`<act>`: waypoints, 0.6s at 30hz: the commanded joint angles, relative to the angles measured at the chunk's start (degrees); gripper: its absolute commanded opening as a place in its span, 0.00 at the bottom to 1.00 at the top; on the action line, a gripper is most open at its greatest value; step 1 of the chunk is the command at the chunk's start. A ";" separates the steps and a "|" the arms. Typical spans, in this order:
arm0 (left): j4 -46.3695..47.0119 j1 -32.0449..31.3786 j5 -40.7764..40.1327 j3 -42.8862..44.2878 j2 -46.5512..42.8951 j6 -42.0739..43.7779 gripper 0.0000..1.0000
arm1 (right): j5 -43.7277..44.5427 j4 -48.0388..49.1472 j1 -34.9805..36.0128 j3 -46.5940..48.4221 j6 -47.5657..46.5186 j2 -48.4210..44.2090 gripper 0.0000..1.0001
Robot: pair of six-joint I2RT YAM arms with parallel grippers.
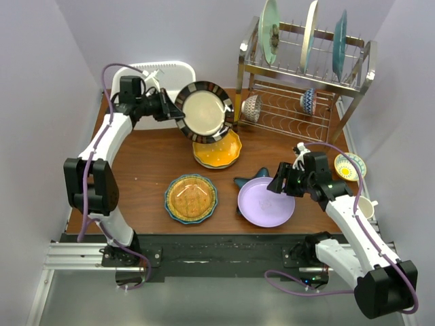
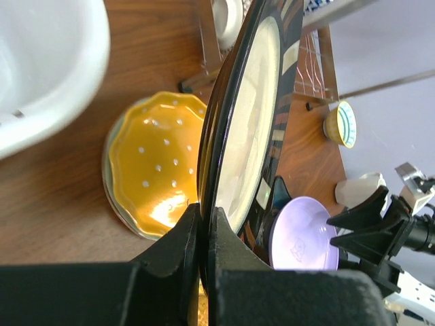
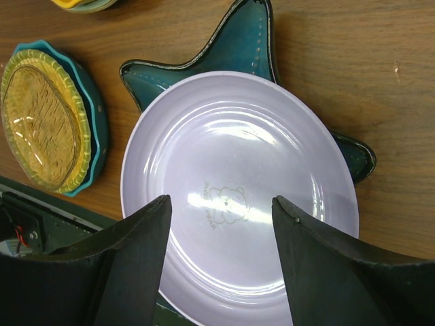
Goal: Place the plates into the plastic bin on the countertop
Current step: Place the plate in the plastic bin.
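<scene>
Left wrist: left end effector (image 2: 204, 221) pinches black-rimmed plate (image 2: 253, 129) by its edge only; you risk slippage short of plastic bin (image 2: 47, 75). Right end effector (image 3: 221, 204) spread wide, empty.

The top camera looks down from high behind over the whole countertop (image 1: 149, 163); both wrist cameras sit close, each catching the lavender plate (image 3: 238, 197)

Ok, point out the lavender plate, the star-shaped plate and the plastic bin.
lavender plate (image 3: 238, 197): right wrist view, centre.
star-shaped plate (image 3: 248, 41): right wrist view, upper arm.
plastic bin (image 1: 170, 68): top external view, far rim.
</scene>
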 commanded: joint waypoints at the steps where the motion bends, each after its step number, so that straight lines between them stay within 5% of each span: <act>1: 4.91 1.19 3.80 7.42 0.40 -1.94 0.00 | 1.42 0.76 0.10 0.34 -0.43 -1.16 0.65; 18: 7.71 5.93 -4.55 17.62 6.55 -8.88 0.00 | 2.74 -0.04 0.10 0.60 -0.25 -2.31 0.66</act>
